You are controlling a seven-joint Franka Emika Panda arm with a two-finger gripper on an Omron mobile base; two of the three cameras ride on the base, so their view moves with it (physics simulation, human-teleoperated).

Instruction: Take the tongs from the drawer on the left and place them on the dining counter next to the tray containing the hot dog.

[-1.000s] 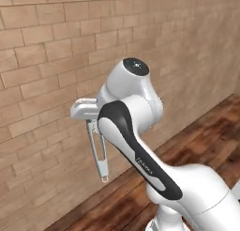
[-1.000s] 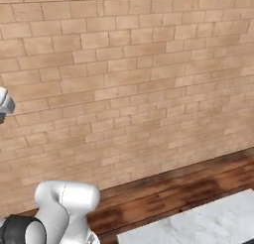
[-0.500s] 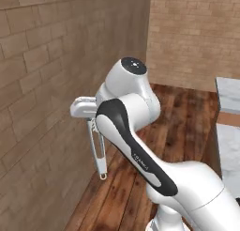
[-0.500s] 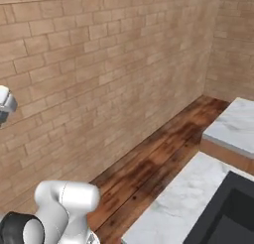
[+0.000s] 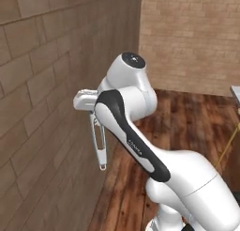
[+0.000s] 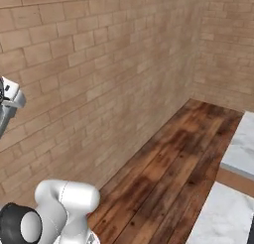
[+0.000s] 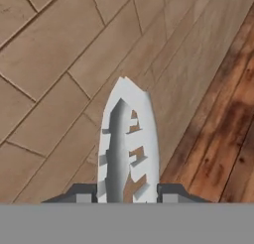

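Fingers (image 7: 171,192) clamp the tongs (image 5: 98,143) hanging vertical by brick wall (image 5: 42,108); I'd keep grip firm w/ steady wrist while base heads for dining counter (image 6: 233,198).

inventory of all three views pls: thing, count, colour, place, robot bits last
tongs: 1, silver-grey, hanging down from the claw beside the brick wall; end-on between the finger tips in the hand view
brick wall: tan-brown, left of the arm and across the far end of the room
floor: reddish-brown wood planks, along the wall's foot
counter top: white marble, lower right of the right base view
arm: 1, white with dark joints, centre of the left base view
claw: 1, shut on the tongs
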